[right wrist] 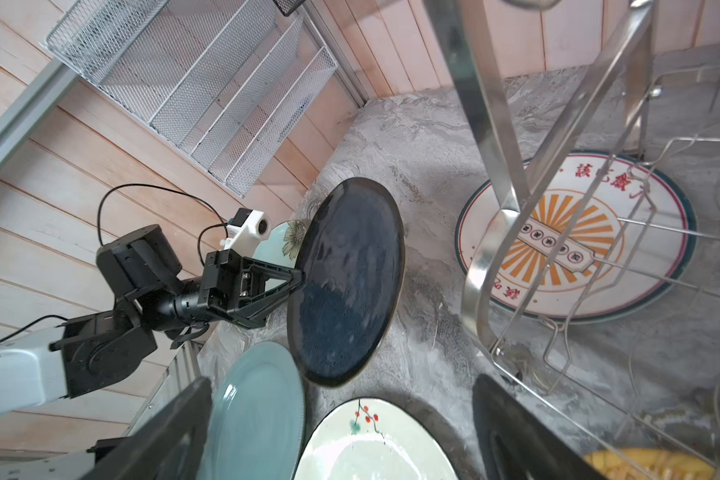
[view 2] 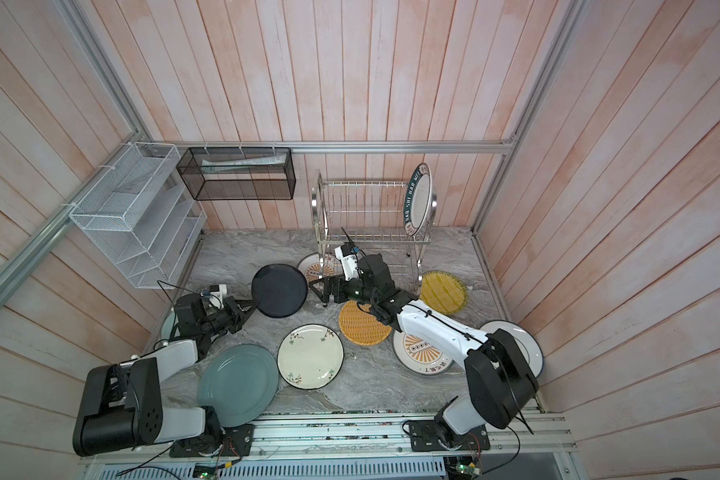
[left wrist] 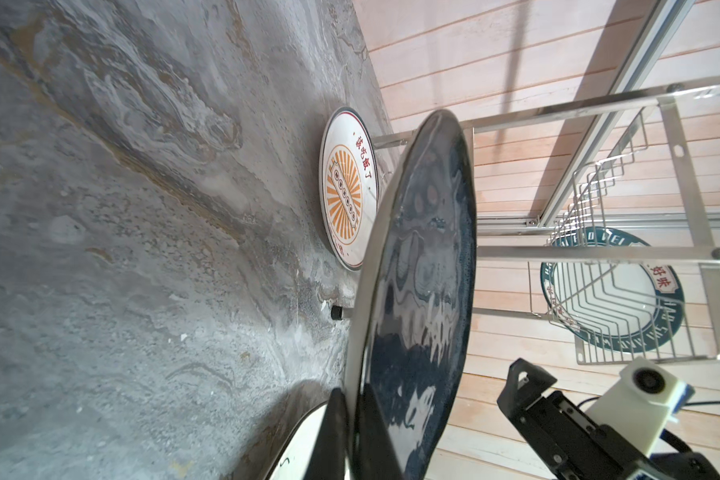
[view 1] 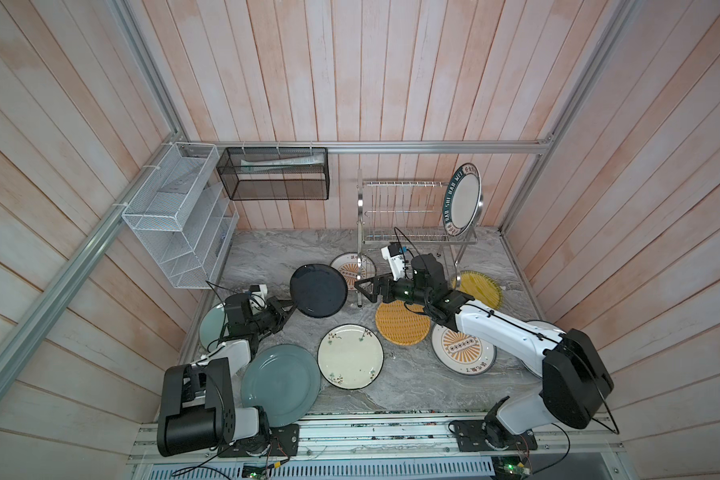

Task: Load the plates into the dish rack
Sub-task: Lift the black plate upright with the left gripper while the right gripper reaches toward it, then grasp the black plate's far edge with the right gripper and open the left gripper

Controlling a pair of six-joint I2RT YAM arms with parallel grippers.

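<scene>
dish rack [view 1: 359, 216]: standing right of centre, at the back
upright plate [view 1: 463, 198]: sitting in its right end
plate I am holding [view 1: 318, 290]: hanging left of it

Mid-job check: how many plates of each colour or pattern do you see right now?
black plate: 1
teal or grey-blue plates: 2
cream floral plate: 1
orange sunburst plates: 2
yellow woven plates: 2
white dark-rimmed plates: 2
Total: 10

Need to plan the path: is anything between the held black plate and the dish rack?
Yes: the open right claw hangs between the black plate and the dish rack, close beside the rack's side frame.
</scene>
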